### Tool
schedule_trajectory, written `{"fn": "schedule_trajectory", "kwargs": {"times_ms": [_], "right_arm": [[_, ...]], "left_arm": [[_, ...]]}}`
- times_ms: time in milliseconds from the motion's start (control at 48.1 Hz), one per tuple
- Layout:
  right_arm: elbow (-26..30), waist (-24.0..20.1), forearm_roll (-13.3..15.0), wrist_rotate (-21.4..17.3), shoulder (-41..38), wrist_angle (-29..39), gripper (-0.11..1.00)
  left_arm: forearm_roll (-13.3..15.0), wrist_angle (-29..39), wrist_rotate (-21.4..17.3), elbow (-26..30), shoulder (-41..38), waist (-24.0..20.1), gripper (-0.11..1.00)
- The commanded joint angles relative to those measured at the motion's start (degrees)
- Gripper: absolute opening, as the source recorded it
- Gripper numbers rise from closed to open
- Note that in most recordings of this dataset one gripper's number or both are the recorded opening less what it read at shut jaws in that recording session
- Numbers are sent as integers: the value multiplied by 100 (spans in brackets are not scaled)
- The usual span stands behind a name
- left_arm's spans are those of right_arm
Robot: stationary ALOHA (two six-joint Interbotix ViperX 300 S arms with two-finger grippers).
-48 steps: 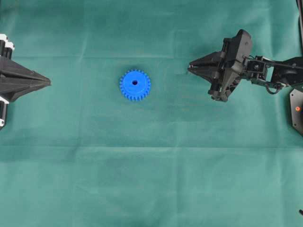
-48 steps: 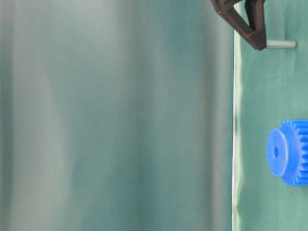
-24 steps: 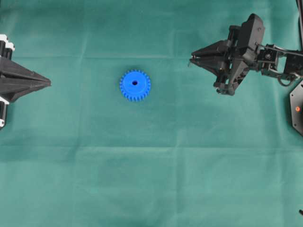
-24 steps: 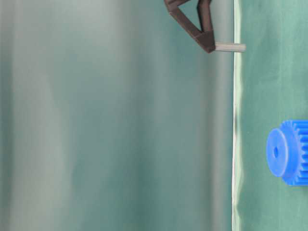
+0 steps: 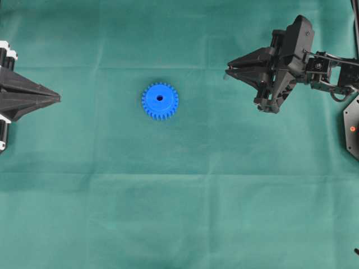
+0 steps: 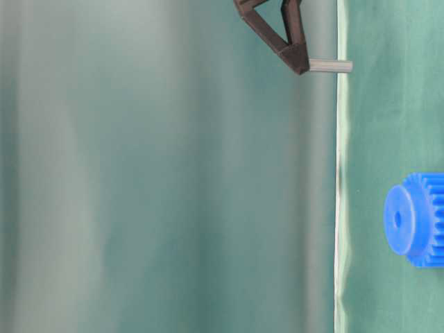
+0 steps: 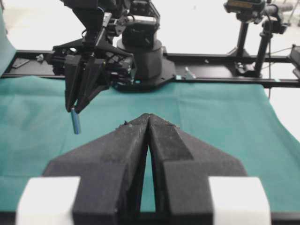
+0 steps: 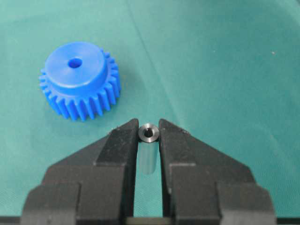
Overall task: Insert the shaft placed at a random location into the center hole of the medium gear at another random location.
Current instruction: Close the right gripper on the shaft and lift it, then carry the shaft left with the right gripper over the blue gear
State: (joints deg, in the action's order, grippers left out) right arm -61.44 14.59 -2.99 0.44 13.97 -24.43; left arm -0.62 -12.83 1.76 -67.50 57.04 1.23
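Right claw (image 8: 149,136) pinching shaft (image 8: 149,132), lower half in view

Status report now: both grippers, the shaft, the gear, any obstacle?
Right gripper shut on shaft, off the cloth. Left gripper shut, empty. Gear flat, center hole clear. No obstacle between.

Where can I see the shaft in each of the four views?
Overhead: hardly visible, at the right hand's tips, upper right.
Table-level: shaft at top, sticking out from the fingertips.
Left wrist: upper left, hanging from the right hand.
Right wrist: lower middle, clamped.
Shared landmark: the right hand.
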Motion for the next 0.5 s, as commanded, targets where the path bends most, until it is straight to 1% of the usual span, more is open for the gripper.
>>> {"fn": "schedule_trajectory", "kwargs": {"times_ms": [0, 187, 478], "right_arm": [[211, -70, 9, 44, -18, -97, 13], [580, -220, 9, 44, -369, -132, 13], [1494, -466, 9, 70, -1099, -70, 13]], "left_arm": [[0, -26, 9, 141, -53, 18, 0], [-9, -26, 9, 141, -53, 18, 0], [-9, -26, 9, 141, -53, 18, 0]]}}
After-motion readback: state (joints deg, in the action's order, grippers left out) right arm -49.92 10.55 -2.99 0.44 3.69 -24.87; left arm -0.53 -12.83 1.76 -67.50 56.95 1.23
